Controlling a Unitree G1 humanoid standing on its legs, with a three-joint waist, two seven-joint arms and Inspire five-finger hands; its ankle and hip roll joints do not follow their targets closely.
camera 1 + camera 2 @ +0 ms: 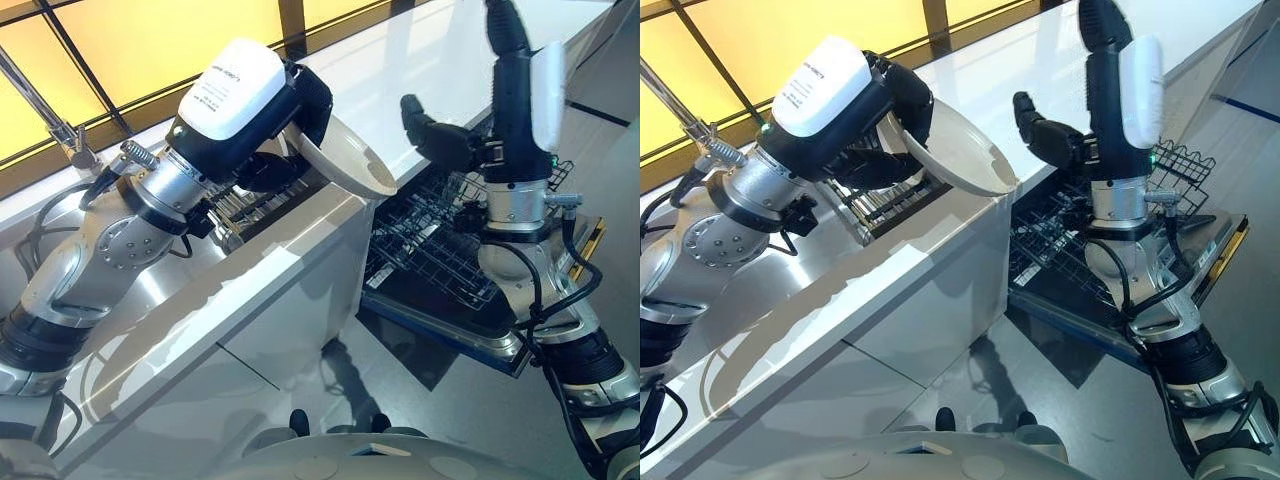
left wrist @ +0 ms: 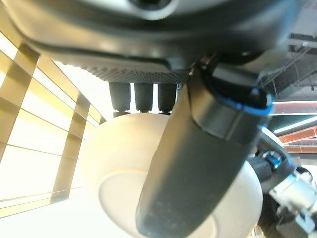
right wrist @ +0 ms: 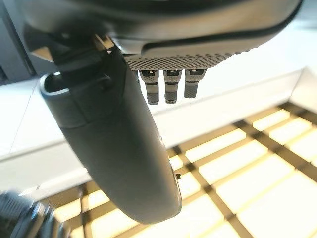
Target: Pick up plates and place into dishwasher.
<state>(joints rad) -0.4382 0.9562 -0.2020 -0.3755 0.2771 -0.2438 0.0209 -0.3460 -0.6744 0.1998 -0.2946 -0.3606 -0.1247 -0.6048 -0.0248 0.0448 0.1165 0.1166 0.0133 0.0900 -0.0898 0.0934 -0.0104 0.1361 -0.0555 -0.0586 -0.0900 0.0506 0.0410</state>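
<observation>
My left hand (image 1: 262,120) is shut on a white plate (image 1: 352,158), thumb and fingers pinching it, and holds it tilted above the counter's edge. In the left wrist view the plate (image 2: 119,178) shows its underside behind the thumb (image 2: 183,188). My right hand (image 1: 445,140) is raised to the right of the plate, apart from it, with its fingers straight and holding nothing. Below the right hand stands the open dishwasher with its dark wire rack (image 1: 440,240) pulled out over the lowered door (image 1: 470,335).
A white counter (image 1: 250,290) runs across from lower left to upper right. A steel sink (image 1: 200,270) with a wire dish rack (image 1: 245,205) lies under the left arm, and a tap (image 1: 60,125) stands at its far left. Light grey floor (image 1: 400,400) spreads below the door.
</observation>
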